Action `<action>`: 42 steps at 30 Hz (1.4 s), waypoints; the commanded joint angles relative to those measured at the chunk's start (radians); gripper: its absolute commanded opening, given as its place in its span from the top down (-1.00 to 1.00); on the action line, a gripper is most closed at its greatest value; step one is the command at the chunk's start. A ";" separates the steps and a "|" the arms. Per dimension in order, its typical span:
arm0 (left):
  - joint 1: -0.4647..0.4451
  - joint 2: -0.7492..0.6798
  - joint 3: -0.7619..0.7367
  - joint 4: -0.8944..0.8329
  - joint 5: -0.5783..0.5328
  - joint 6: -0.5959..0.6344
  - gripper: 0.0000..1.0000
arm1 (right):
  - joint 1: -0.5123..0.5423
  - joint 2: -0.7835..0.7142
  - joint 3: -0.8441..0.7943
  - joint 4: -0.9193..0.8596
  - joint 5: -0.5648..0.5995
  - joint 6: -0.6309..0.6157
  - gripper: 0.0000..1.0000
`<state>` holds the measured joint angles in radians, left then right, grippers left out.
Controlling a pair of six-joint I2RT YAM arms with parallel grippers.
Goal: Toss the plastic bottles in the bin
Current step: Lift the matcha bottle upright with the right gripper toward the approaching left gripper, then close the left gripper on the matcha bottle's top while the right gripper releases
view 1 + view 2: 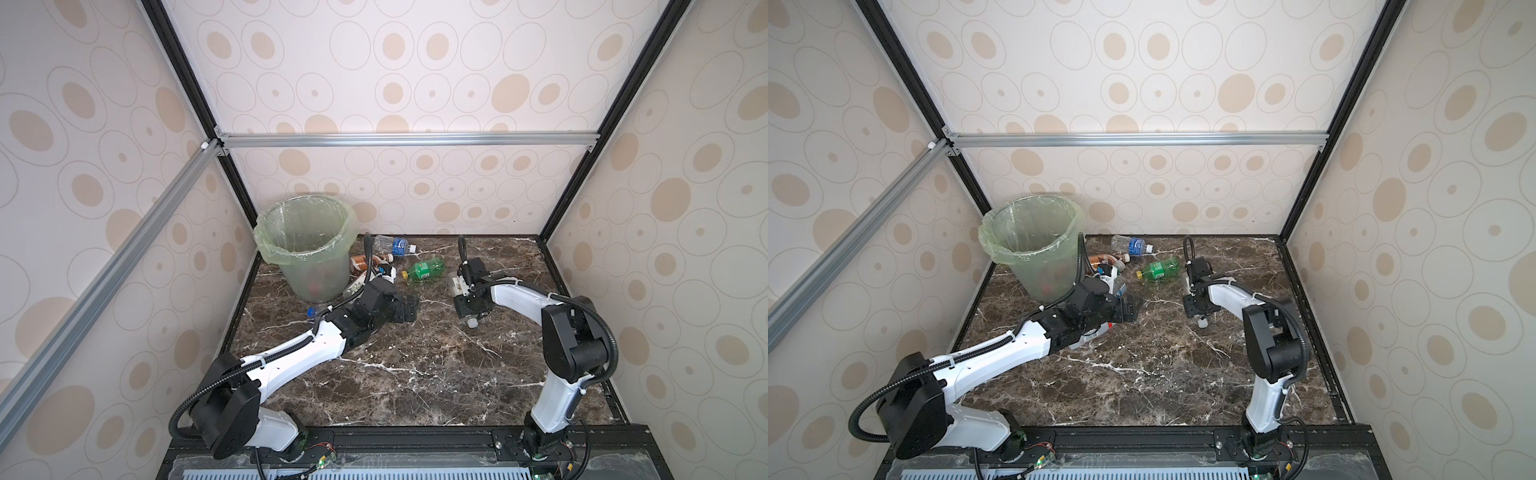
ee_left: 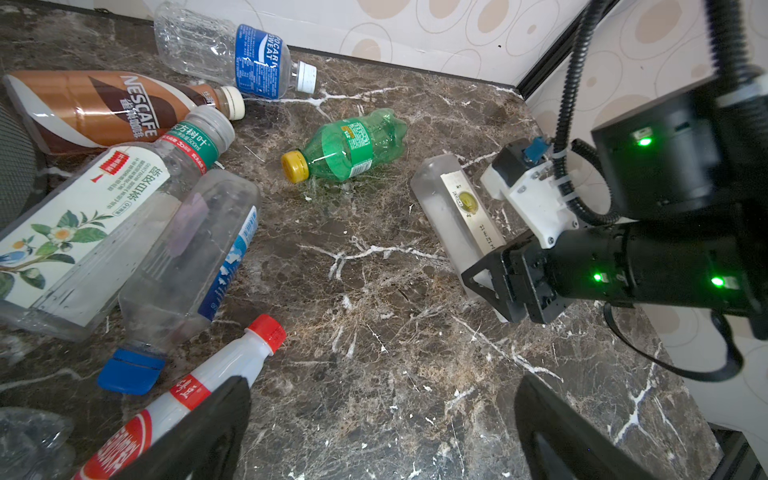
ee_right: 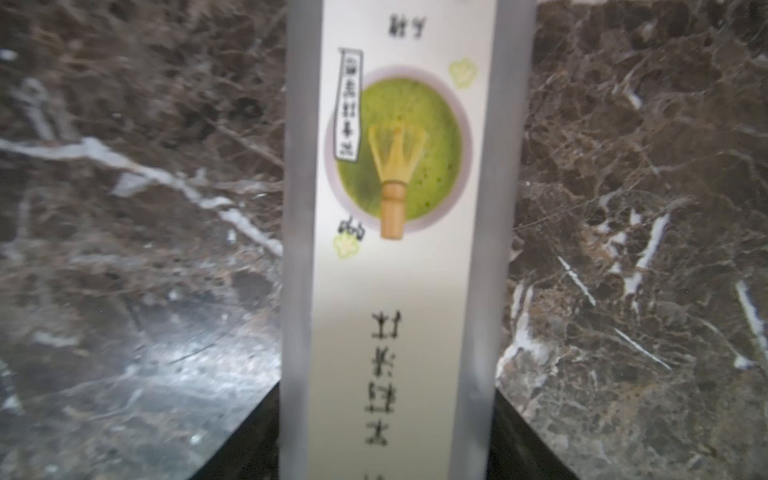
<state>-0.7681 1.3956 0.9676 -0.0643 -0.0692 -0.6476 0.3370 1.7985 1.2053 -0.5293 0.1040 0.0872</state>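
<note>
The bin (image 1: 316, 274) (image 1: 1042, 274) stands at the back left, with something red showing low inside. A frosted square bottle (image 3: 399, 249) (image 2: 453, 208) with a matcha label lies on the marble. My right gripper (image 3: 386, 436) (image 1: 465, 305) is closing on it from above, a finger at each side. My left gripper (image 2: 382, 415) (image 1: 409, 309) hangs open over bare marble. A red-capped white bottle (image 2: 216, 374) lies beside one of its fingers. A green bottle (image 2: 349, 145) (image 1: 424, 268) lies between the two arms.
By the bin lie a blue-labelled clear bottle (image 2: 232, 50) (image 1: 392, 245), a brown Nescafe bottle (image 2: 104, 108), a white-labelled tea bottle (image 2: 83, 216) and a blue-capped clear bottle (image 2: 187, 257). Patterned walls close in three sides.
</note>
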 commanded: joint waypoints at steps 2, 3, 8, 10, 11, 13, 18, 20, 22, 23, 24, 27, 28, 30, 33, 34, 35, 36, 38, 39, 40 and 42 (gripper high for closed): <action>-0.007 0.001 0.059 0.007 0.002 -0.022 -0.98 | 0.021 -0.110 -0.033 0.019 -0.043 0.047 -0.29; -0.007 0.009 0.073 0.007 0.003 -0.025 -0.98 | 0.028 -0.130 -0.036 0.018 -0.050 0.053 -0.29; -0.004 0.046 0.120 0.023 0.036 -0.033 -0.98 | 0.043 -0.197 -0.049 0.020 -0.064 0.061 -0.28; -0.003 0.054 0.133 0.023 0.041 -0.035 -0.98 | 0.045 -0.210 -0.045 0.009 -0.071 0.062 -0.27; 0.000 0.059 0.138 0.027 0.046 -0.035 -0.98 | 0.046 -0.221 -0.050 0.013 -0.076 0.066 -0.26; 0.006 0.066 0.149 0.032 0.059 -0.043 -0.98 | 0.045 -0.246 -0.055 0.020 -0.093 0.074 -0.25; 0.056 0.103 0.169 0.100 0.183 -0.128 -0.98 | 0.052 -0.316 -0.056 0.025 -0.139 0.097 -0.23; 0.074 0.119 0.174 0.146 0.228 -0.170 -0.98 | 0.057 -0.343 -0.056 0.034 -0.161 0.107 -0.23; 0.080 0.137 0.196 0.163 0.239 -0.190 -0.98 | 0.067 -0.366 -0.050 0.032 -0.167 0.115 -0.21; 0.082 0.149 0.211 0.170 0.245 -0.194 -0.98 | 0.075 -0.377 -0.047 0.030 -0.165 0.118 -0.20; 0.083 0.162 0.228 0.176 0.250 -0.199 -0.98 | 0.084 -0.387 -0.041 0.026 -0.161 0.119 -0.21; 0.093 0.206 0.282 0.202 0.284 -0.220 -0.98 | 0.108 -0.408 -0.024 0.010 -0.164 0.120 -0.20; 0.096 0.220 0.300 0.206 0.294 -0.224 -0.98 | 0.114 -0.414 -0.022 0.010 -0.173 0.121 -0.20; 0.104 0.249 0.336 0.216 0.312 -0.240 -0.98 | 0.129 -0.432 -0.022 0.015 -0.184 0.128 -0.20; 0.115 0.283 0.364 0.240 0.336 -0.265 -0.99 | 0.145 -0.458 -0.026 0.032 -0.213 0.145 -0.18; 0.116 0.292 0.372 0.245 0.343 -0.270 -0.98 | 0.147 -0.464 -0.028 0.039 -0.221 0.149 -0.18; 0.117 0.300 0.379 0.247 0.348 -0.273 -0.98 | 0.153 -0.471 -0.028 0.044 -0.224 0.152 -0.17; 0.117 0.307 0.386 0.248 0.351 -0.276 -0.98 | 0.156 -0.476 -0.028 0.047 -0.226 0.151 -0.17; 0.118 0.315 0.391 0.251 0.358 -0.278 -0.98 | 0.159 -0.483 -0.024 0.051 -0.229 0.151 -0.17; 0.118 0.315 0.391 0.251 0.358 -0.282 -0.98 | 0.160 -0.486 -0.023 0.055 -0.231 0.153 -0.16; 0.118 0.315 0.390 0.250 0.358 -0.282 -0.98 | 0.159 -0.488 -0.021 0.058 -0.232 0.154 -0.16; 0.119 0.312 0.387 0.250 0.350 -0.283 -0.98 | 0.160 -0.491 -0.015 0.061 -0.243 0.157 -0.16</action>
<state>-0.6559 1.7088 1.3163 0.1566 0.2691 -0.9054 0.4881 1.3312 1.1576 -0.4858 -0.1169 0.2279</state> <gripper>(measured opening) 0.991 0.586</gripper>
